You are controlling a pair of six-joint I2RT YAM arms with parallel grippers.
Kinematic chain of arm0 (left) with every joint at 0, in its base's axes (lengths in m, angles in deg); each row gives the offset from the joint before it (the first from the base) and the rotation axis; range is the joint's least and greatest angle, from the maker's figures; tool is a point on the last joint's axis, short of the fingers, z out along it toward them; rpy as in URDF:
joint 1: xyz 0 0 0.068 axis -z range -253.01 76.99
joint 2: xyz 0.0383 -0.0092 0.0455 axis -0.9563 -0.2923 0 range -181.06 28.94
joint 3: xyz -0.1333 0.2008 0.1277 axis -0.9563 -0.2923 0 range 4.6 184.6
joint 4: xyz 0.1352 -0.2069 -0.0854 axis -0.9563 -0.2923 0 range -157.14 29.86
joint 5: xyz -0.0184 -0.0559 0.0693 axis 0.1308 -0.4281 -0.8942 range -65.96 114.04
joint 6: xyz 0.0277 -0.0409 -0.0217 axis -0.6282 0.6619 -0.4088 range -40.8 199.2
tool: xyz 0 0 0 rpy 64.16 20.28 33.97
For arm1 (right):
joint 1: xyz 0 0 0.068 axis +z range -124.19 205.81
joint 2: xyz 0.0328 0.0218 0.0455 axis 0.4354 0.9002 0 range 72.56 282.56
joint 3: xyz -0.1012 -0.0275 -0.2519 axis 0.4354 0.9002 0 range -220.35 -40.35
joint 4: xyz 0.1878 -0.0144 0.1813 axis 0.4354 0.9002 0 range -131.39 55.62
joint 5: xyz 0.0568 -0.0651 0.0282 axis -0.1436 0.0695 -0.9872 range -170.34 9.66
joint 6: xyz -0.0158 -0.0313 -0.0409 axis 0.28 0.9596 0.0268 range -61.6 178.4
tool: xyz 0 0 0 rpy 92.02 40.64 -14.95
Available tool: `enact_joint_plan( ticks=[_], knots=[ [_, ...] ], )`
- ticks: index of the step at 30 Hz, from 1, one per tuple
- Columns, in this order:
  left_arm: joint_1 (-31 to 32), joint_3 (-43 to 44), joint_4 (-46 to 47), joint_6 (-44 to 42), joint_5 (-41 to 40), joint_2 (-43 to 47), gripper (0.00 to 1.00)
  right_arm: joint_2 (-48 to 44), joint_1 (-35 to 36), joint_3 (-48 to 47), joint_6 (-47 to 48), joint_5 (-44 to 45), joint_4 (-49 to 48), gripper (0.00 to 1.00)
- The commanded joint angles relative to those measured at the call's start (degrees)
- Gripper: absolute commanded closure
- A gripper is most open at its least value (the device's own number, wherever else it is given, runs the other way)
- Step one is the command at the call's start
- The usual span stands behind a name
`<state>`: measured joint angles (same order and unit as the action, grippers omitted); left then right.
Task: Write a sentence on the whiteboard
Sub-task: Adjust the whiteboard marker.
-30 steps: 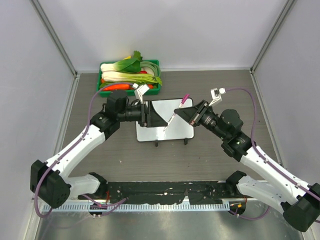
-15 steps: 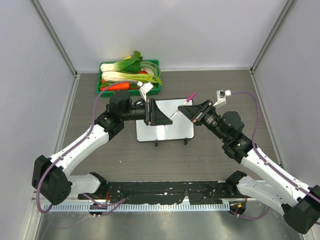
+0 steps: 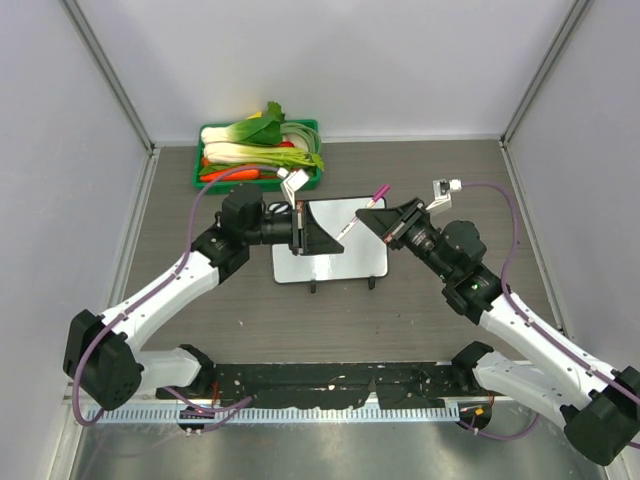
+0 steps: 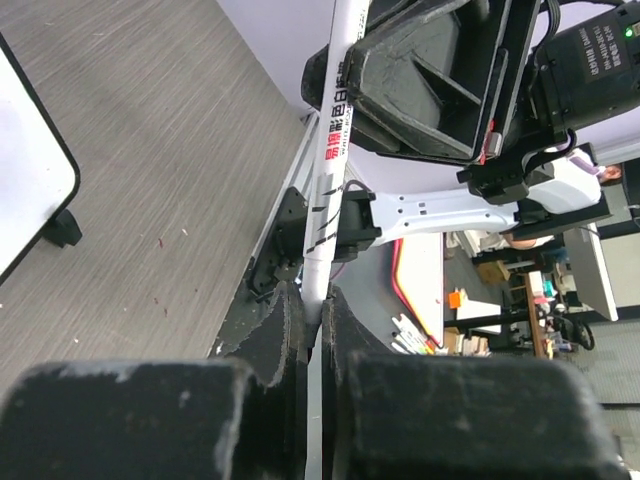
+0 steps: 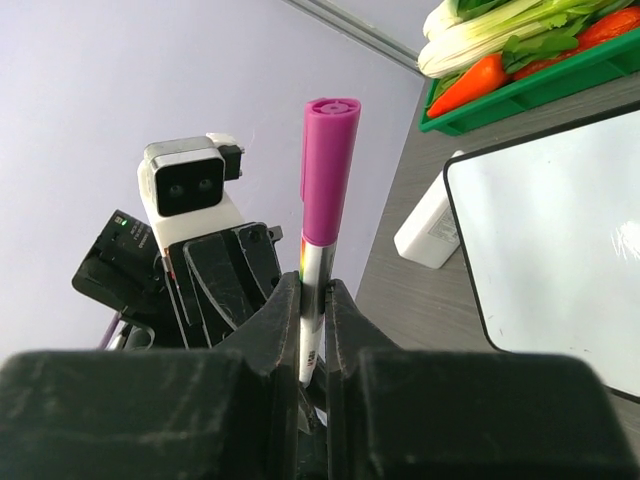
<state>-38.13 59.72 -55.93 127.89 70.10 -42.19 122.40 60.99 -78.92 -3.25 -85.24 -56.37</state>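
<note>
Bright, even light with soft shadows; faint glare on the whiteboard point(image 5: 560, 230); wrist-view foregrounds blurred.

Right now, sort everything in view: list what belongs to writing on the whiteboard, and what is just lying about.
For the job:
- whiteboard, no writing visible on it
- pink-capped marker, gripped by both the left gripper and the right gripper

Lying about:
- green tray at the far edge of the table
- vegetables in it
</note>
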Motion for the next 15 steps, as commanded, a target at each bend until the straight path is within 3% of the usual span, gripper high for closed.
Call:
enact_joint_plan(
  ticks=[1, 2, 3, 5, 7, 9, 15],
  knots=[
    [0.2, 1.2, -0.9, -2.2, -2.5, 2.1, 1.0, 1.6, 0.1, -2.6, 2.8, -3.1, -0.2, 0.78],
    [0.1, 1.6, -2.1, -2.7, -2.8, 2.1, 1.0, 1.9, 0.0, -3.1, 3.5, -4.1, 2.0, 0.71],
    [0.0, 1.9, -3.2, -3.3, -2.9, 2.3, 1.0, 2.4, 0.0, -4.0, 4.8, -4.7, 2.6, 0.54],
    [0.0, 2.1, -4.0, -4.3, -3.3, 2.9, 1.0, 2.3, -0.1, -4.8, 6.6, -6.0, 4.0, 0.3],
    [0.1, 1.9, -5.6, -4.9, -3.9, 3.5, 1.0, 1.8, -0.6, -5.1, 7.8, -6.8, 5.4, 0.17],
    [0.0, 1.8, -6.1, -5.0, -3.8, 3.9, 1.0, 1.7, -1.6, -5.7, 8.7, -7.7, 6.5, 0.11],
    [0.2, 3.1, -10.5, -8.0, -2.0, 4.7, 1.0, 4.0, -6.9, -7.0, 9.8, -21.9, 3.2, 0.11]
  ],
)
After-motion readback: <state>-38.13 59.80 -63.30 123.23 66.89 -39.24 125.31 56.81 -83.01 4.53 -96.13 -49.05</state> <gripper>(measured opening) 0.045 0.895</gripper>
